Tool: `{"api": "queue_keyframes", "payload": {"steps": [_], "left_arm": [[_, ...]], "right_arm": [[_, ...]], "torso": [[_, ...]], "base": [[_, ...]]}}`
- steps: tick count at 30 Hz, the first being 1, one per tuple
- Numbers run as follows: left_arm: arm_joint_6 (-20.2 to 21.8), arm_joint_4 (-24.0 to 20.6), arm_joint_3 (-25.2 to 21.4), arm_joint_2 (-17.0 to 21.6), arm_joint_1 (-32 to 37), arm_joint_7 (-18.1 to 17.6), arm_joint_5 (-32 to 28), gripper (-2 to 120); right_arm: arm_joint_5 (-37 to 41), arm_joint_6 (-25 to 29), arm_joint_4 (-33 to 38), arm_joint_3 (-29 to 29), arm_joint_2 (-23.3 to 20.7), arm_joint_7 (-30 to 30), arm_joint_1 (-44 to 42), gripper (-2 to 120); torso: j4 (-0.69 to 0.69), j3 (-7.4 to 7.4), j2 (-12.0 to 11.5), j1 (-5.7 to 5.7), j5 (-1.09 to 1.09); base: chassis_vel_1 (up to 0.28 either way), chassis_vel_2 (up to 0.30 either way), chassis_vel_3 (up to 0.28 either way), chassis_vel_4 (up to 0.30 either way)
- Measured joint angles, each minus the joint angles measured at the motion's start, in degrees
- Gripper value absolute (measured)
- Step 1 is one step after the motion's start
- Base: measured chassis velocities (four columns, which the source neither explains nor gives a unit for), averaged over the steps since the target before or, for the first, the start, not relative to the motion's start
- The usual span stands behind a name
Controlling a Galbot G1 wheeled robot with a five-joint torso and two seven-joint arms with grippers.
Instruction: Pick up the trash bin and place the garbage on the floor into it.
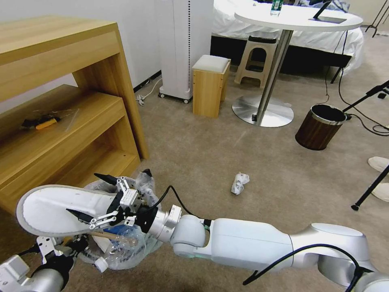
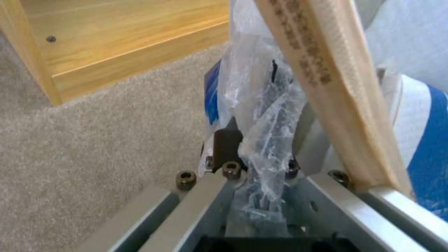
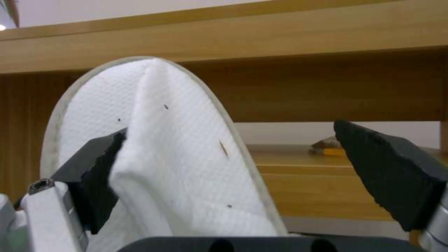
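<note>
Slipper (image 1: 56, 209) sticks up out of trash bin (image 1: 125, 247), toe up and to the left. My right tool (image 1: 95, 196) wide open, one finger touching it. Left tool (image 1: 60, 247) clamped on bin liner.

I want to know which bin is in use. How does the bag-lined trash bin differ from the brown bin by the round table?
The trash bin has a crinkly plastic liner and holds litter; the brown bin has a metal rim and no liner. The trash bin sits between the grippers; the brown bin stands apart, upright on the carpet.
</note>
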Motion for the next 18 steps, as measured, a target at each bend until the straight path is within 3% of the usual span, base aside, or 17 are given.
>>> {"api": "queue_keyframes", "payload": {"steps": [18], "left_arm": [[-0.20,4.64,1.37,1.11,0.63,-1.58,-0.21,0]], "right_arm": [[-0.07,0.03,-1.64,0.96,-0.36,-0.13,-0.36,100]], "torso": [[0.00,0.00,0.00,0.00,0.00]], "base": [[0.000,0.000,0.000,0.000]]}}
